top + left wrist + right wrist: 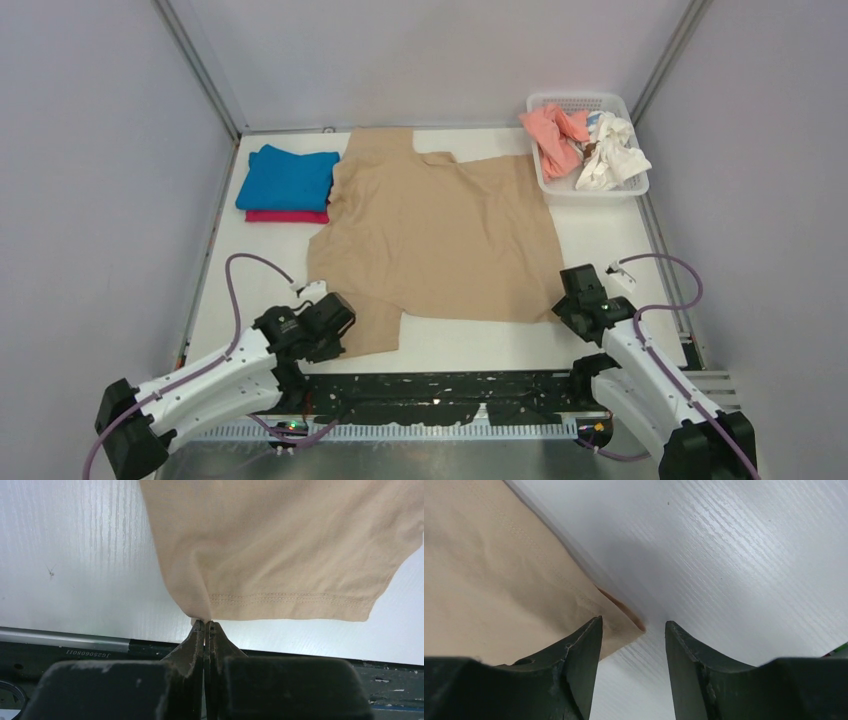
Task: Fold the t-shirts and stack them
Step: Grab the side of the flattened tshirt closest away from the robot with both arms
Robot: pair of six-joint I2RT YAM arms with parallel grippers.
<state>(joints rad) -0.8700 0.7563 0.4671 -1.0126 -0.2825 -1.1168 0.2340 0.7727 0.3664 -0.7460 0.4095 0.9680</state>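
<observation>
Step in hand: first fold of tan shirt (440, 235), grips being set. It lies spread flat mid-surface (600, 240), lightly wrinkled. Left gripper (205, 625) is clenched on tan shirt's near-left sleeve, with the cloth pinched right at the tips beside the stitched hem. Right gripper (633, 623) is released, jaws apart, low at tan shirt's near-right hem corner. The corner tip sits between the jaws, close to one finger, not yet pinched. Blue shirt (288, 178) sits folded on magenta shirt (285, 216), just off tan shirt's far-left side. Salmon shirt (553, 135) and white shirt (612, 152) are bunched in the basket (575, 96), off tan shirt's far-right corner. My read: two done, one in progress, two waiting. Next, right needs to close on that corner with one finger under the hem. Then both should lift together and carry the near edge over evenly. Left's bite looks shallow and may slip.
</observation>
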